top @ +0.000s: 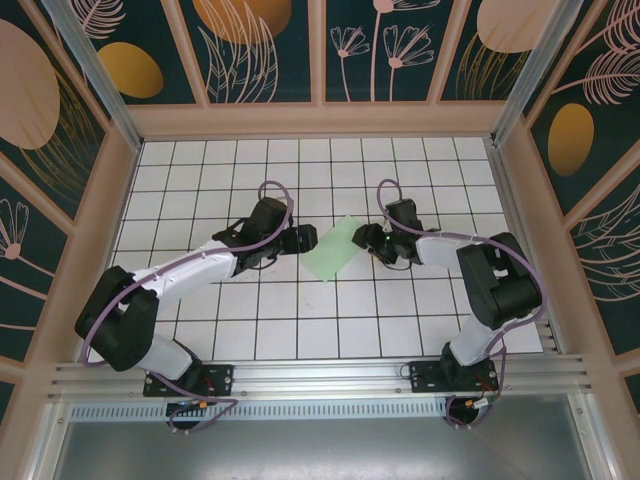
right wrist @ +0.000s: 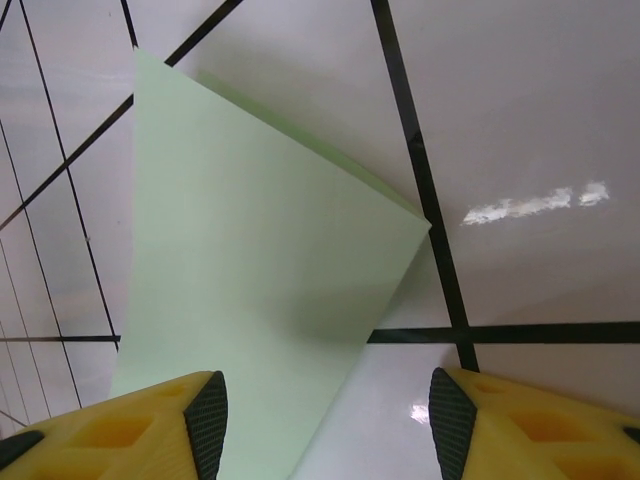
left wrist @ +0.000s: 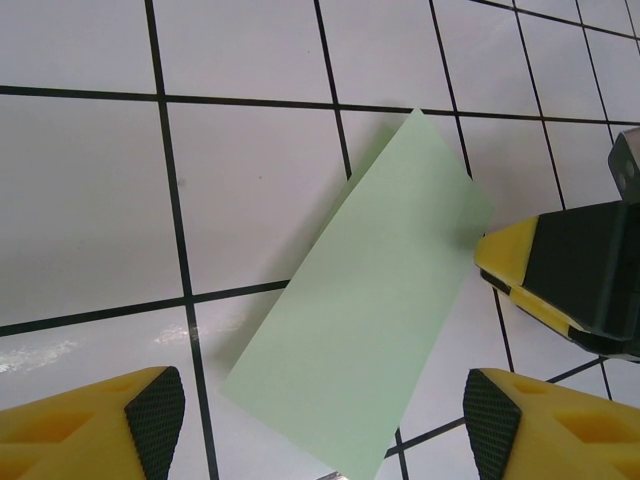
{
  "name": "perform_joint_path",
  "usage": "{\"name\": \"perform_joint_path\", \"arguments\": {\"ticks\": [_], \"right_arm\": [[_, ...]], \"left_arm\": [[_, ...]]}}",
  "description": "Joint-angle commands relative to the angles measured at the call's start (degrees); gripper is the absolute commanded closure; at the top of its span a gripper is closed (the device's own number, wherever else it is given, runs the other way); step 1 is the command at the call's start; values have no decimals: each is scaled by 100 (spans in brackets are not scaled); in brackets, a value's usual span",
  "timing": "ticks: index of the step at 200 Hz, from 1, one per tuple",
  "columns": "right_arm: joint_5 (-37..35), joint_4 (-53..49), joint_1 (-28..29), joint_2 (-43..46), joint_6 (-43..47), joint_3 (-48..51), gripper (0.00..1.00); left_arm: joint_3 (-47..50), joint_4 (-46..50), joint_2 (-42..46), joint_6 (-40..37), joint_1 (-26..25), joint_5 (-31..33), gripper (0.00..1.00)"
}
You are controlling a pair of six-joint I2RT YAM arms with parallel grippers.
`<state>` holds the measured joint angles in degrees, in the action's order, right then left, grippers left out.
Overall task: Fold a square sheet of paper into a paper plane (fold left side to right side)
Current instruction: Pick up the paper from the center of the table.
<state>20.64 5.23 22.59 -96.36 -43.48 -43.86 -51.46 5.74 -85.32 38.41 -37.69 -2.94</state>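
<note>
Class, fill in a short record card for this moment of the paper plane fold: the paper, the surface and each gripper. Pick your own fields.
paper: pale green, folded into a rectangle
layers: two, the edges slightly offset in the right wrist view
position: flat on the table, askew to the grid lines
left gripper: open, at the paper's left edge
right gripper: open, at the paper's right edge
paper held: no, it lies free between the two grippers

White grid-tiled tabletop (top: pixel 330 330) inside wood-framed dark teal walls (top: pixel 260 50) with floral motifs
</note>
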Motion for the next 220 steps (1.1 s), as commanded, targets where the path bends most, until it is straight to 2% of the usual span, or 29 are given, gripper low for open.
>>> {"name": "perform_joint_path", "arguments": {"ticks": [1, 123, 149, 172, 190, 220], "right_arm": [[-4, 507, 56, -240, -218, -154, 42], [149, 1118, 189, -599, -695, -343, 54], [144, 1241, 211, -538, -683, -342, 63], [221, 1243, 213, -488, -505, -416, 75], [472, 1237, 211, -565, -298, -513, 87], [977, 1200, 194, -559, 170, -577, 95]], "left_arm": [[101, -108, 127, 26, 33, 36, 24], [187, -79, 184, -5, 26, 152, 23], [228, -40, 282, -9, 28, 230, 23], [275, -3, 405, -18, 36, 294, 23], [348, 7, 544, -9, 74, 302, 23], [533, 12, 918, 4, 178, 240, 22]]}}
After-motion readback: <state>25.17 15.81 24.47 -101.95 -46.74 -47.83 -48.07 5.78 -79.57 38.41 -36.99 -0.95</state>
